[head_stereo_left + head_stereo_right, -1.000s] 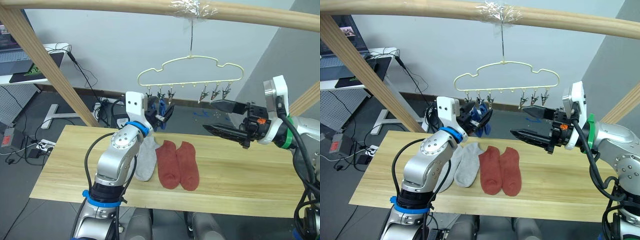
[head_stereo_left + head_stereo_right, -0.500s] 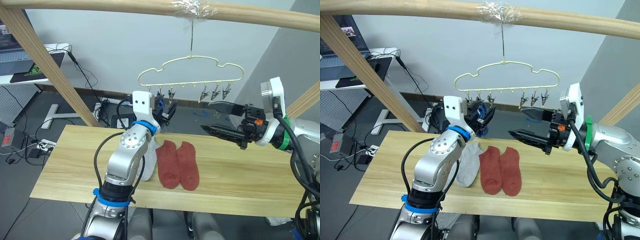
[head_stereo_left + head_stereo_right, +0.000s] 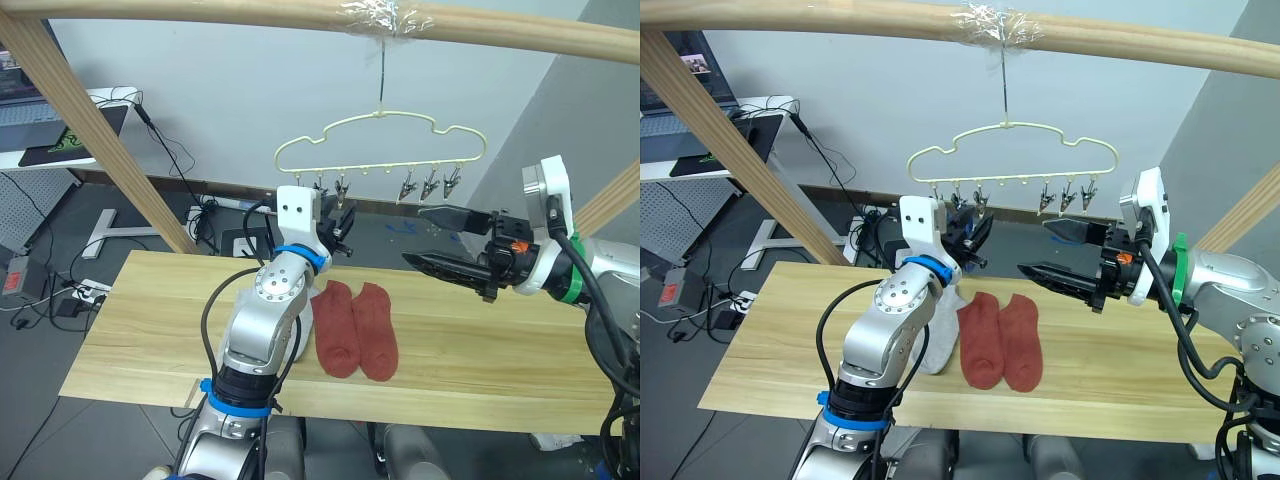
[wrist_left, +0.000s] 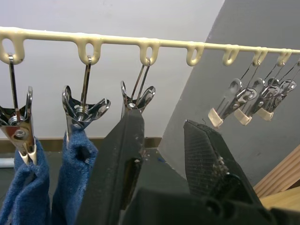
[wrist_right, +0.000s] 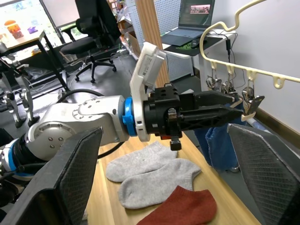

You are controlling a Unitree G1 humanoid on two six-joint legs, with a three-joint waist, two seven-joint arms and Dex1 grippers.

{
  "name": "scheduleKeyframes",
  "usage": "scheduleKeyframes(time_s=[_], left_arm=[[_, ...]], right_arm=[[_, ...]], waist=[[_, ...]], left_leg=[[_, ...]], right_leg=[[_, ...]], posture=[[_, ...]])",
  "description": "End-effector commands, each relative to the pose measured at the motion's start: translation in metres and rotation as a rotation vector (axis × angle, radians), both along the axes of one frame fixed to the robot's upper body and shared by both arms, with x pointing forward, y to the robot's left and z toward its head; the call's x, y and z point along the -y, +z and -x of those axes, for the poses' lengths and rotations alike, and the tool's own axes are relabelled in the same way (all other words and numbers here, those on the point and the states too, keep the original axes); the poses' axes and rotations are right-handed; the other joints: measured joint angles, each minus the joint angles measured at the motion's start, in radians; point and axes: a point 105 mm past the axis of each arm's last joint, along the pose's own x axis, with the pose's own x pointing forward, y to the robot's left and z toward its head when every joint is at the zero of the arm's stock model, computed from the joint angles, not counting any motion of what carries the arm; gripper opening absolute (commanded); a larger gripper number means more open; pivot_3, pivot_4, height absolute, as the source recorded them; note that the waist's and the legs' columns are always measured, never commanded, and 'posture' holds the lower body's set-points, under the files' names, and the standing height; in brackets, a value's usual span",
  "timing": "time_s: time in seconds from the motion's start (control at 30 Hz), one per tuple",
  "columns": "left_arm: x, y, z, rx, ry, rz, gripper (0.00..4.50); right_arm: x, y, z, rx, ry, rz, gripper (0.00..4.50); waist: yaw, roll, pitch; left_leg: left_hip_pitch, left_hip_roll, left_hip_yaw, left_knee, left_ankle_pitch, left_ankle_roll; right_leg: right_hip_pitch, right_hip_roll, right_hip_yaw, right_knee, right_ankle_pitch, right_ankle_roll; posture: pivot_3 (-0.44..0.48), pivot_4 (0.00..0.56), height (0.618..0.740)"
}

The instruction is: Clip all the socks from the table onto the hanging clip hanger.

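— What's moved?
— My left gripper (image 4: 161, 140) has moved along the clip hanger (image 3: 380, 140), fingers parted and empty, just below its third metal clip (image 4: 137, 96).
— Socks?
— Two soft blue socks (image 4: 47, 180) hang clipped beside it; grey socks (image 5: 154, 173) and rust red socks (image 3: 355, 328) lie flat on the wooden table (image 3: 480, 340) below. Right gripper (image 3: 425, 237) hovers wide open right of the hanger.

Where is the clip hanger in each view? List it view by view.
Left eye: clip hanger hangs centre, under the pole.
Right eye: centre again.
Left wrist: its clip bar, just beyond the left gripper.
Right wrist: its end, beside that gripper.
Shared landmark: left gripper at the third clip.
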Motion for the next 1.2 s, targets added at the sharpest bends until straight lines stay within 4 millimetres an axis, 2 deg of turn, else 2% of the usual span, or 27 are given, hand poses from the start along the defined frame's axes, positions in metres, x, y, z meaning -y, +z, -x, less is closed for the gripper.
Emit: scheduleKeyframes(time_s=[0.03, 0.27, 0.8, 1.2], left_arm=[[0.0, 0.008, 0.003, 0.048, 0.026, -0.009, 1.79], [-0.004, 0.006, -0.005, 0.041, 0.104, -0.041, 1.79], [0.001, 0.005, -0.016, 0.018, 0.092, -0.019, 1.79], [0.007, 0.022, -0.034, 0.061, 0.111, -0.006, 1.79]], right_arm=[[-0.001, 0.005, 0.005, 0.032, 0.005, 0.011, 4.48], [-0.001, 0.004, 0.004, 0.032, -0.006, 0.012, 4.48], [-0.001, 0.004, 0.002, 0.037, -0.025, 0.01, 4.48], [-0.001, 0.003, 0.003, 0.034, -0.034, 0.008, 4.48]], waist=[[0.0, 0.0, 0.0], [0.0, 0.0, 0.0], [0.0, 0.0, 0.0], [-0.001, 0.0, 0.001]], left_leg=[[0.0, 0.0, 0.0, 0.0, 0.0, 0.0], [0.0, 0.0, 0.0, 0.0, 0.0, 0.0], [0.0, 0.0, 0.0, 0.0, 0.0, 0.0], [0.0, 0.0, 0.0, -0.001, 0.0, 0.0]], right_leg=[[0.0, 0.0, 0.0, 0.0, 0.0, 0.0], [0.0, 0.0, 0.0, 0.0, 0.0, 0.0], [0.0, 0.0, 0.0, -0.001, 0.0, 0.0], [0.0, 0.0, 0.0, -0.001, 0.0, 0.0]], posture=[[-0.049, 0.247, 0.74], [-0.049, 0.247, 0.74], [-0.067, 0.244, 0.74], [-0.076, 0.246, 0.74]])
